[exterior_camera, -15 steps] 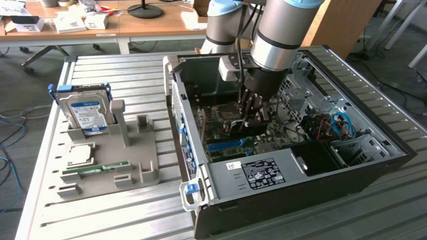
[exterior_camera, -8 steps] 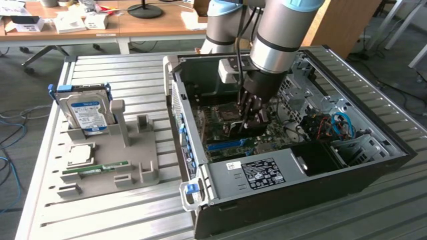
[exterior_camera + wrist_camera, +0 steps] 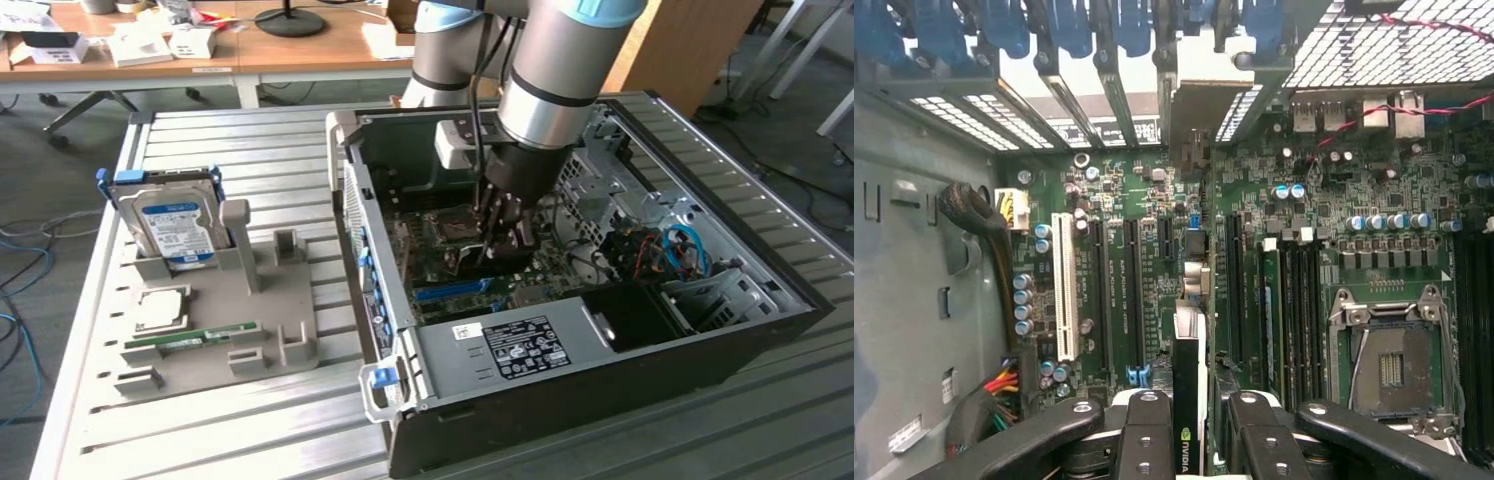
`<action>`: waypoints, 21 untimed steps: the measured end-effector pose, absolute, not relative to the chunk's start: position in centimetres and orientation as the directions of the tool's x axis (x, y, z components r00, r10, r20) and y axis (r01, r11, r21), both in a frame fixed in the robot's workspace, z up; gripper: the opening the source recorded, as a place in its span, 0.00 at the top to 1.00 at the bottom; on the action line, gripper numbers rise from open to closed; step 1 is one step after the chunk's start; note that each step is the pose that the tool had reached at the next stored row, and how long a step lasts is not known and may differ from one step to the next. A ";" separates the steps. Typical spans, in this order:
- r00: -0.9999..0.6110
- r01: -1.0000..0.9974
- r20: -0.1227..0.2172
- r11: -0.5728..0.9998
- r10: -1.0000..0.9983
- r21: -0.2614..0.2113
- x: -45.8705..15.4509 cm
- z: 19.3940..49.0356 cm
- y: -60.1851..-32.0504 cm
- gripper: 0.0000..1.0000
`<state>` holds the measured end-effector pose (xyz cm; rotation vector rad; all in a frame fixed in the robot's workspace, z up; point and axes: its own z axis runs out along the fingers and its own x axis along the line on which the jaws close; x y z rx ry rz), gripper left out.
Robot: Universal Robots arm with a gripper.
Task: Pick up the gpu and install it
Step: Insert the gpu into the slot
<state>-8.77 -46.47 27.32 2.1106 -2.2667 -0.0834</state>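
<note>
**Exterior view:** the arm's gripper (image 3: pixel 497 235) reaches down inside an open computer case (image 3: pixel 601 400) on the slatted table (image 3: pixel 240 420). Well apart from the gripper, off to the exterior view's left, a hard drive (image 3: pixel 174 225) stands in a grey holder (image 3: pixel 287 345).

**Wrist view,** looking past the gripper onto the motherboard (image 3: pixel 1124 190): its fingers (image 3: pixel 1144 435), partly apart, are clamped on the gpu (image 3: pixel 1189 360). The card stands edge-on between them and extends beyond the fingertips toward the expansion slots (image 3: pixel 1131 280). Whether it touches one cannot be told.
</note>
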 end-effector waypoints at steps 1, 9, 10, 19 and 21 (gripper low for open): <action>-0.071 -0.995 -0.005 0.071 -0.997 0.069 -8.9 27.3 -46.5 0.74; -0.071 -0.995 -0.004 0.071 -0.997 0.069 -9.3 27.1 -46.5 0.74; -0.071 -0.995 -0.004 0.071 -0.997 0.069 -9.3 27.1 -46.5 0.74; -0.071 -0.995 -0.004 0.071 -0.997 0.069 -9.6 27.0 -46.4 0.74; -0.071 -0.995 -0.004 0.071 -0.997 0.069 -9.6 27.0 -46.4 0.74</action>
